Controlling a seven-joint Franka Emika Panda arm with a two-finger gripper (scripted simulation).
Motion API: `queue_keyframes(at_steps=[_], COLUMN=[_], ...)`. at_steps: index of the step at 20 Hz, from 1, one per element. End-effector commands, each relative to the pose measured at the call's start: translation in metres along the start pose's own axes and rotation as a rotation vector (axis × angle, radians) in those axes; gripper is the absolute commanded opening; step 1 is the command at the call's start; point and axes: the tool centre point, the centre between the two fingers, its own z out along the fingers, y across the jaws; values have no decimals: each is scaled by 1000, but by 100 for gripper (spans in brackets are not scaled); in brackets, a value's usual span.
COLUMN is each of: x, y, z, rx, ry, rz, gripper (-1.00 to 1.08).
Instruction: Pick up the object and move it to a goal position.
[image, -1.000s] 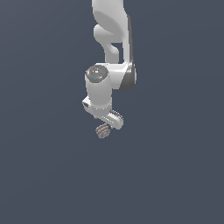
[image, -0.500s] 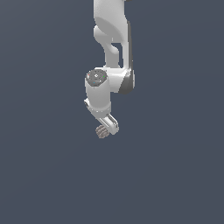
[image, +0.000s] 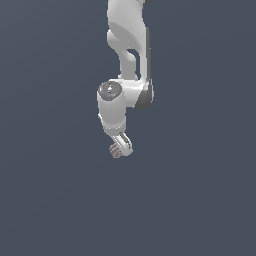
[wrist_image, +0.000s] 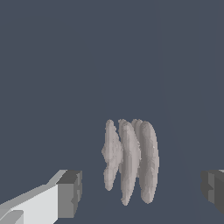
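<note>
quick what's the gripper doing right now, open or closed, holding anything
Gripper: open, holding nothing; the ridged object sits between its fingers, touching neither.

The object (wrist_image: 130, 159), a pale grey-brown lump of several upright ridges, stands between the gripper's (wrist_image: 142, 192) two dark fingertips (wrist_image: 70, 193), touching neither, with clear gaps on both sides. Plain dark grey ground lies behind.

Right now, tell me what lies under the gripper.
In the wrist view, the ridged lump lies between the open gripper's fingers, untouched. Beneath it only plain grey floor shows; the lump hides what it covers.
</note>
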Motion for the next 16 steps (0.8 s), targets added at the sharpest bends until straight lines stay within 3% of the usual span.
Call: queue_keyframes(at_steps=[1,7,16], x=[0,0,0], y=[0,0,1], z=[1,6,46], rx=[0,0,0], ry=[1,1,1], rz=[11,8,12], gripper=[100,100,100])
